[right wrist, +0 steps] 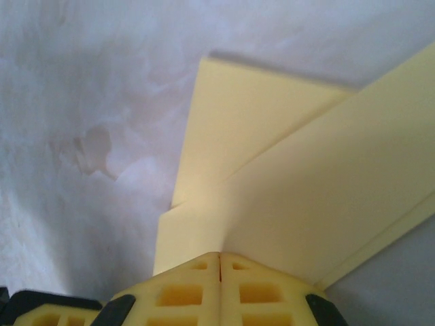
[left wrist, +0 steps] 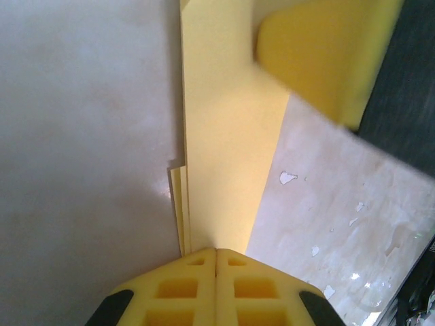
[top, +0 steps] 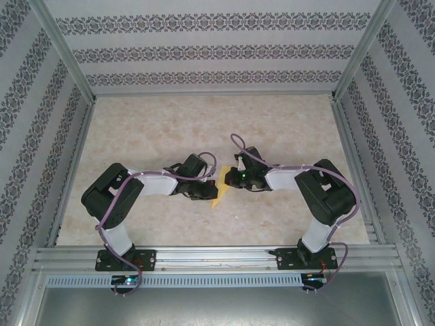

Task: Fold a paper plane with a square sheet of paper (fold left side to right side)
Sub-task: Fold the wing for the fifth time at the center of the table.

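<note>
The left end effector [left wrist: 216, 252] has its two yellow ribbed fingers pressed together with no gap between them. Their tips sit on the near edge of the sheet of thin yellow paper [left wrist: 224, 149], which runs out from under them as a long strip. Along the strip's left edge, further layers peek out, so the sheet is already folded over itself. A blurred yellow block [left wrist: 319, 54] hangs over the strip's far end (too soft to identify).

The right end effector [right wrist: 219, 258] is likewise closed tight, finger against finger, with its tips at the paper. There, a broad flap crosses diagonally over a lower layer.

From above, the two face each other across a small gap near the middle of the pale marbled surface [top: 170, 115]. The paper lies flat between and beneath them, one yellow corner pointing toward the arm bases.
</note>
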`<state>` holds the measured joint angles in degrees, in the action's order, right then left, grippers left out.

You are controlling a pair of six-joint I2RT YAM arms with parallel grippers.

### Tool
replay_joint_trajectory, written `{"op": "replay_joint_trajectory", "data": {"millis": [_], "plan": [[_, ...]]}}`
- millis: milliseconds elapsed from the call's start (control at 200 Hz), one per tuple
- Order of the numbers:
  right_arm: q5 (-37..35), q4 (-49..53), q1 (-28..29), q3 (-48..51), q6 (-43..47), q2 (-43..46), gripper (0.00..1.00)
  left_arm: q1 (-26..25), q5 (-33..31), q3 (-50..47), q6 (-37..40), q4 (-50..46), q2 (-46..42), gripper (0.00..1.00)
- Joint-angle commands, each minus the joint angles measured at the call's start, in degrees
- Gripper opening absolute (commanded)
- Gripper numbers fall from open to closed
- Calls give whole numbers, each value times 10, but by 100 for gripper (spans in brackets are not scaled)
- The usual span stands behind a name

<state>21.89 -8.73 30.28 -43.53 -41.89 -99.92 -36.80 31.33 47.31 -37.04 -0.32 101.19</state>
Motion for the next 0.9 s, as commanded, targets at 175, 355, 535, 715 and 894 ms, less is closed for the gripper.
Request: {"op": "replay_joint_trajectory", "data": {"millis": [175,355,535,715,894], "plan": [[-14,10,-48,-33,31,-24,0,-1,-74,-41,10,-82,27,0],[-5,11,-82,-40,39,-39,0,-1,-72,-44,10,-80,25,0],[0,16,-109,-47,49,-43,0,-1,-71,-44,8,-77,25,0],[13,19,-133,-61,56,-57,0,-1,-53,-56,-10,-46,22,0],[5,40,-146,-74,65,-26,0,-3,-42,-73,-37,-15,6,0]]}}
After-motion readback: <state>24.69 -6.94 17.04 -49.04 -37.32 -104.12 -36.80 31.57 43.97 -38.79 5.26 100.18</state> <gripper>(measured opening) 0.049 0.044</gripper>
